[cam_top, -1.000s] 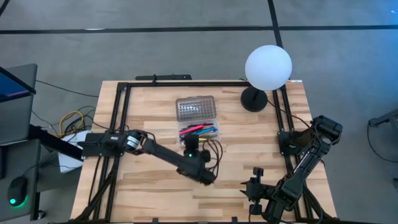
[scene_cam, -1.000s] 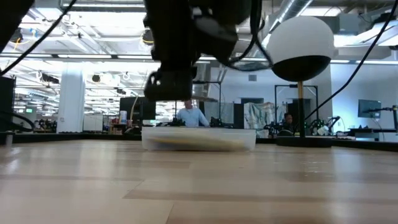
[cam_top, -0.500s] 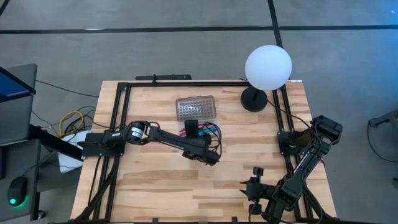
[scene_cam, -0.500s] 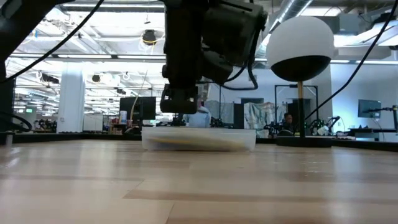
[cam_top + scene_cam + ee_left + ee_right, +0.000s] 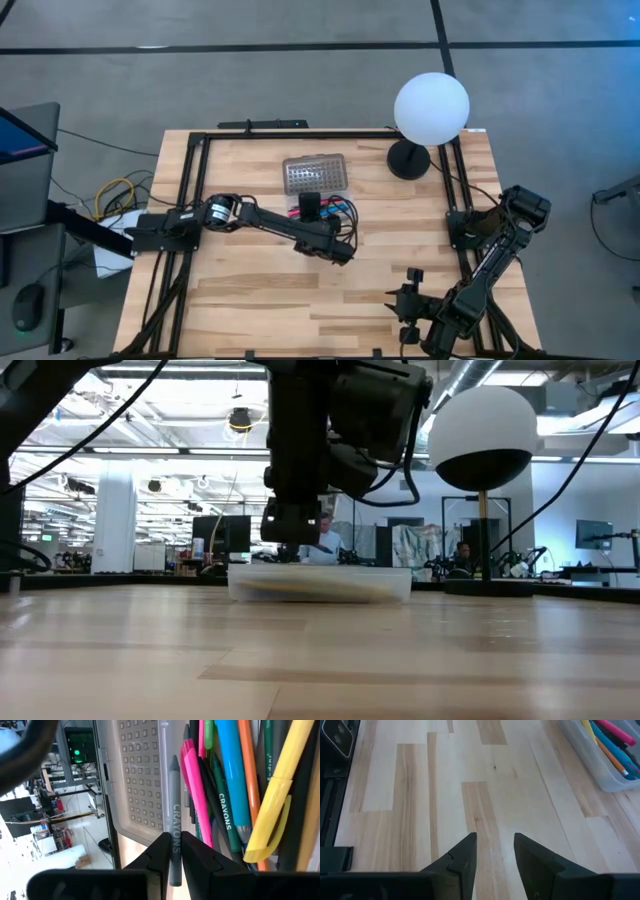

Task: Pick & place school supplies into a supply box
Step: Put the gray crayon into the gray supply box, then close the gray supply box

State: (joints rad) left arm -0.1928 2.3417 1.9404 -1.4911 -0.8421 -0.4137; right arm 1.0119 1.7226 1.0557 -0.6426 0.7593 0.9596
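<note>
In the high view, start at the left of the frame: your left arm reaches in toward the centre, and the left gripper (image 5: 311,207) sits over the supply box (image 5: 320,210), just below the box's grey dotted lid (image 5: 315,174), which lies folded open toward the top of the frame. Its wrist view shows the two fingers pinched tight on a grey crayon (image 5: 174,840), held near one end, the rest of it lying along the box's rim beside the pink marker (image 5: 197,795), the blue crayon (image 5: 231,770) and the yellow highlighter (image 5: 272,795) already inside.

Treat that crayon as light and stiff but brittle, I judge; its paper wrap gives fair grip, and holding nearer the middle would stop it swinging. Let go low so it does not bounce off the rim.

Moving right, the white globe lamp (image 5: 431,108) stands at the upper right. At the lower right, your right gripper (image 5: 412,300) waits over bare table (image 5: 420,795), fingers parted and holding nothing.
</note>
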